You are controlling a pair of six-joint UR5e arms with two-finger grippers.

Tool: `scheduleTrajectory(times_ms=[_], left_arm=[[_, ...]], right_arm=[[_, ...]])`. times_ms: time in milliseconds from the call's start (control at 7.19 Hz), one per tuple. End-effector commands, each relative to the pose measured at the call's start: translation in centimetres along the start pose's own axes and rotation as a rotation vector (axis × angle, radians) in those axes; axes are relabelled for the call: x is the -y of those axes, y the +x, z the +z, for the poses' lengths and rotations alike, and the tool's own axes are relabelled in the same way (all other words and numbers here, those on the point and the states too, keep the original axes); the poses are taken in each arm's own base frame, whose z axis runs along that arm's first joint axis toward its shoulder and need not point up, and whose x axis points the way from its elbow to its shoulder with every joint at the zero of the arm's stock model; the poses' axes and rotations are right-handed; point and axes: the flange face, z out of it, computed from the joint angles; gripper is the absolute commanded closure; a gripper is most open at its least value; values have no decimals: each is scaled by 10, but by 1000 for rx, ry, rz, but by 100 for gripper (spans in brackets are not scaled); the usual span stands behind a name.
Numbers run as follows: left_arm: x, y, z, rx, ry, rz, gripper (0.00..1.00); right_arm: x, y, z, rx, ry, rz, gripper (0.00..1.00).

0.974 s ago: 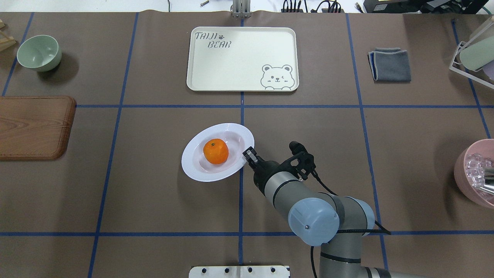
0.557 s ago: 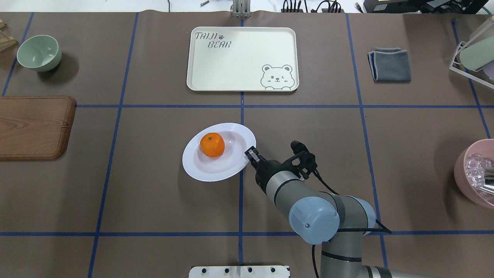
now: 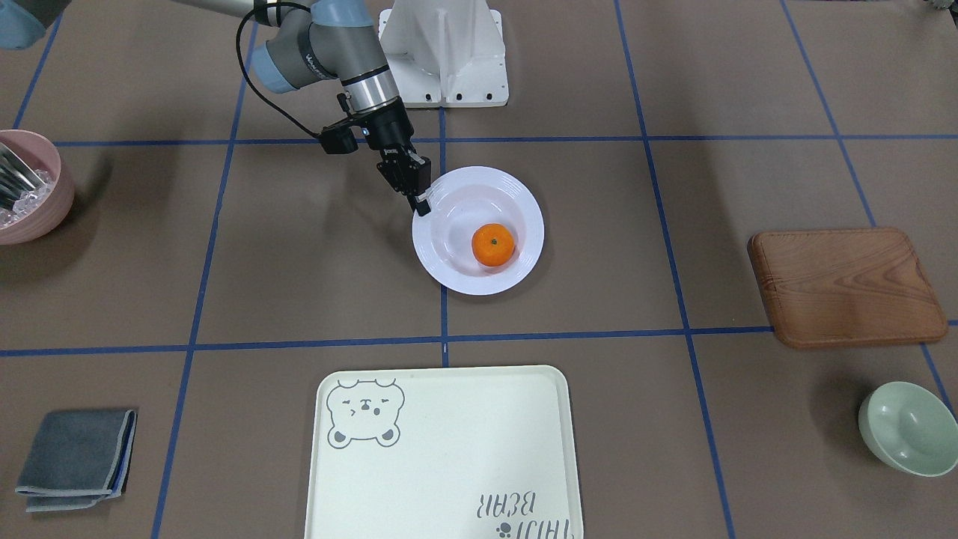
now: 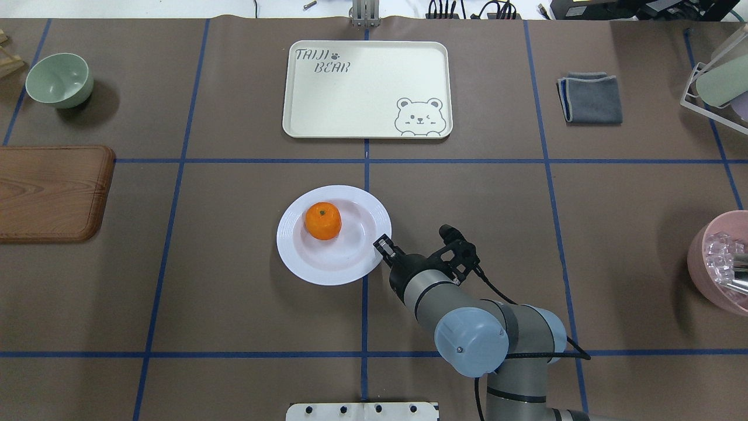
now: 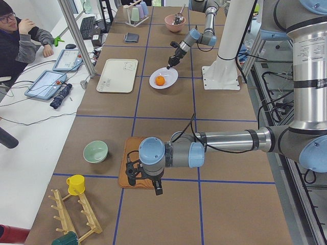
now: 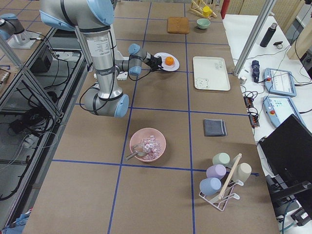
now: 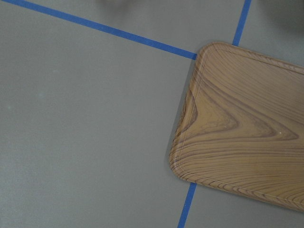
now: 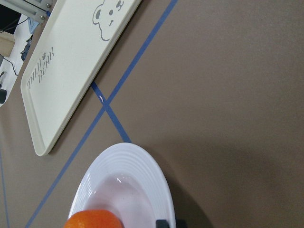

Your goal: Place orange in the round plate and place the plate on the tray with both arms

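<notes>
The orange (image 4: 323,221) lies inside the round plate (image 4: 356,263), left of its middle. The plate sits on the table a short way in front of the tray (image 4: 362,99), which holds nothing. My right gripper (image 4: 383,242) is at the plate's right rim, opening to let go of that rim (image 3: 421,203). In the right wrist view the plate (image 8: 142,166) and the orange's top (image 8: 95,219) fill the bottom edge. My left gripper (image 5: 156,186) shows only in the left side view, hanging by the near corner of the wooden board (image 5: 134,163). I cannot tell if it is open or shut.
A wooden board (image 4: 49,193) and a pale green bowl (image 4: 58,79) lie at the left. A folded grey cloth (image 4: 590,98), a cup rack (image 4: 716,76) and a pink bowl (image 4: 719,263) are at the right. A person (image 5: 20,35) sits beyond the table's far side.
The right gripper has drawn back slightly toward the robot with the plate's rim in it. The plate was tilted and now sits flatter. The orange rolled a little to the left.
</notes>
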Motion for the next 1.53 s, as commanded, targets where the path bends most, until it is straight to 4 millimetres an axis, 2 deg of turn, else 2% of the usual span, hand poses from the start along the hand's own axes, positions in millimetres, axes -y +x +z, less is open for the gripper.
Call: scheduleTrajectory(times_ms=[0,418,696,1392], left_arm=[[0,-2,2,1,-4,-2,2],[0,-2,2,0,-1,0,2],[1,-1,2,0,-1,0,2],[1,-2,3,1,-3,-2,2]], right_arm=[[-10,-1,-3,5,-12,3,20],[-28,10,-5,-10,-35,-7,12],[-38,7,7,-16,-31,-9,12],[-41,-3,5,-5,-35,4,15]])
